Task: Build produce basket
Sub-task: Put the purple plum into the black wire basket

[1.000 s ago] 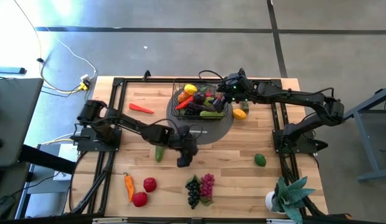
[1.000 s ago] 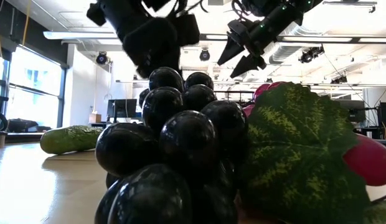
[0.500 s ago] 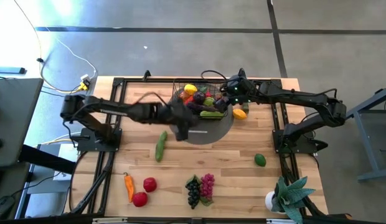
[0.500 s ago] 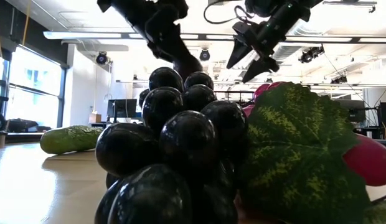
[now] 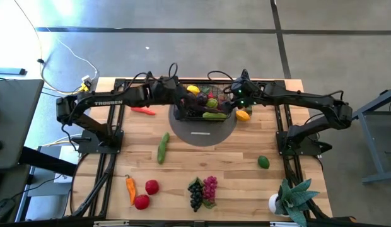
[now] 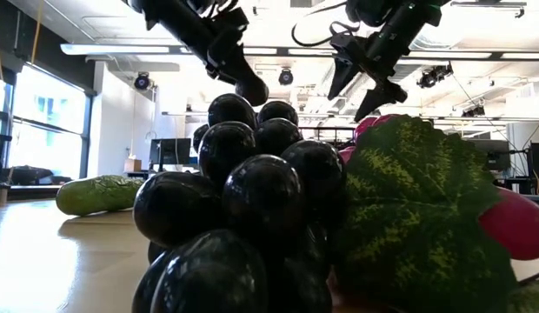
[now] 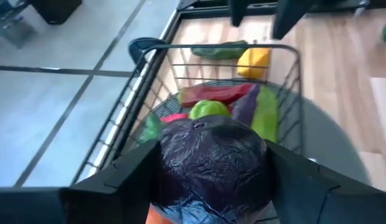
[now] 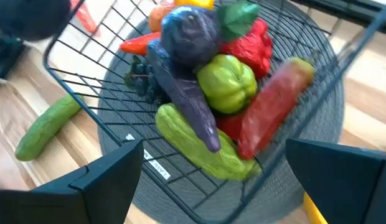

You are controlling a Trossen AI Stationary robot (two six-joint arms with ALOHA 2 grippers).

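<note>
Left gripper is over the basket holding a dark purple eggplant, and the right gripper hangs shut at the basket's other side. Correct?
Not quite: the right gripper is open and empty, as the right wrist view shows. The rest holds: the left gripper holds the eggplant over the basket.

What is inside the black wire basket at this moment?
The basket holds a green pepper, red peppers, a purple eggplant, a cucumber, dark grapes. Pieces underneath the pile are covered.
</note>
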